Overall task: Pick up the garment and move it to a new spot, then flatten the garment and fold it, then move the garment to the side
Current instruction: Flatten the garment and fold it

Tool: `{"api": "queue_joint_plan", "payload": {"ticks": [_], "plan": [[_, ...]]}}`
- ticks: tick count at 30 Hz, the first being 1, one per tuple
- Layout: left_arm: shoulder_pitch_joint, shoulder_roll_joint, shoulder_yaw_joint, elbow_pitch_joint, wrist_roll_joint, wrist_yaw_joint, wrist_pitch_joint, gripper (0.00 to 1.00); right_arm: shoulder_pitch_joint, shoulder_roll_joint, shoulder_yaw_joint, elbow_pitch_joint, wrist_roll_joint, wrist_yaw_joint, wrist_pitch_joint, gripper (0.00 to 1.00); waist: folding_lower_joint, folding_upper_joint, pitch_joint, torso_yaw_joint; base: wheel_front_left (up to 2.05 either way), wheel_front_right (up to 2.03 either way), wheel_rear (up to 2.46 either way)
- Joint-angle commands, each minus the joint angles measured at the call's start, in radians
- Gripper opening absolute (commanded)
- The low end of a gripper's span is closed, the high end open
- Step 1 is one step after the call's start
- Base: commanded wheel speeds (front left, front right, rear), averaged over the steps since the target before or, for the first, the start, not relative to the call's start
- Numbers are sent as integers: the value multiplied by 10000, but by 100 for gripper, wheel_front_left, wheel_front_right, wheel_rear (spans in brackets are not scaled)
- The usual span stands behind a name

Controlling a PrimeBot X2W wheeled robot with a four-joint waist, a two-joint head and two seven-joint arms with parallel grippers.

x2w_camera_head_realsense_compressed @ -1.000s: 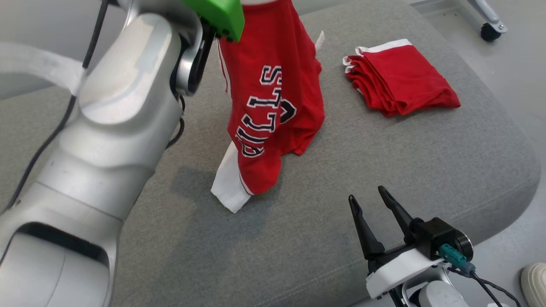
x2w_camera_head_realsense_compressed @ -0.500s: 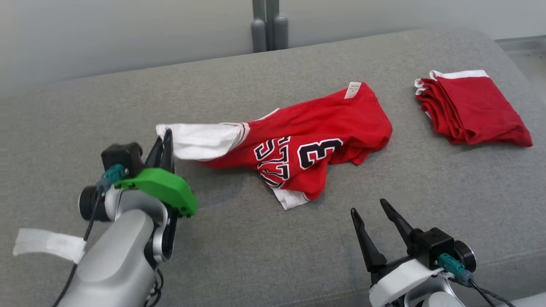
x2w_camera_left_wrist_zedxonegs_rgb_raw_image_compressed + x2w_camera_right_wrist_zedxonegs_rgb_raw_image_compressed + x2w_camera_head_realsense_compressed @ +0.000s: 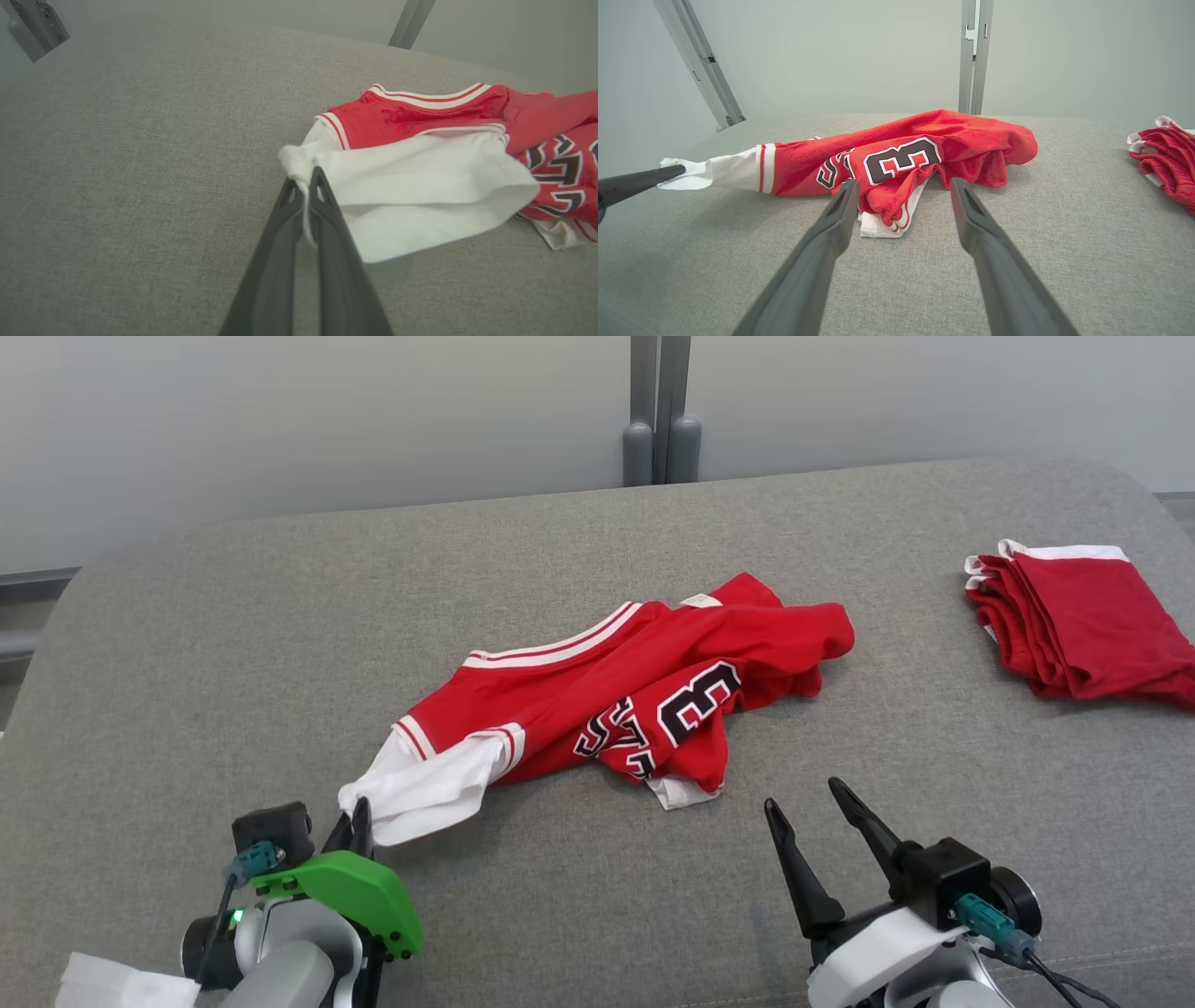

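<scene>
A crumpled red garment (image 3: 644, 681) with white trim and black lettering lies in the middle of the grey cushion, and it also shows in the left wrist view (image 3: 420, 140) and the right wrist view (image 3: 924, 149). My left gripper (image 3: 355, 817) is shut on the garment's white sleeve end at the lower left; in its own view the closed fingertips (image 3: 306, 179) pinch that white cloth. My right gripper (image 3: 808, 798) stands open near the cushion's front, just short of the garment's lower hem, with nothing between its fingers (image 3: 901, 186).
A folded stack of red cloth (image 3: 1083, 616) lies at the far right of the grey cushion (image 3: 233, 644). A grey post (image 3: 658, 411) stands behind the cushion against a pale wall.
The garment, hanging from my raised left gripper a second ago, now lies on the cushion. My left gripper came down and drew the sleeve toward the front left. The head camera tilted up.
</scene>
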Motion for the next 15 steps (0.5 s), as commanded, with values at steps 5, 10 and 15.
{"api": "queue_joint_plan", "payload": {"ticks": [5,10,15], "plan": [[412,-129,184,297,-424,105,185,100,130,-19,-35,-49,4,-14,26,100,0,0,-5,-39,0,0,0],[754,-37,391,457,-788,212,342,100,130,-17,-109,-49,36,-12,16,100,0,0,-57,-52,0,0,0],[1117,236,571,317,-898,299,241,100,193,-17,-192,-21,55,-14,-5,100,0,0,-150,-25,0,0,0]]}}
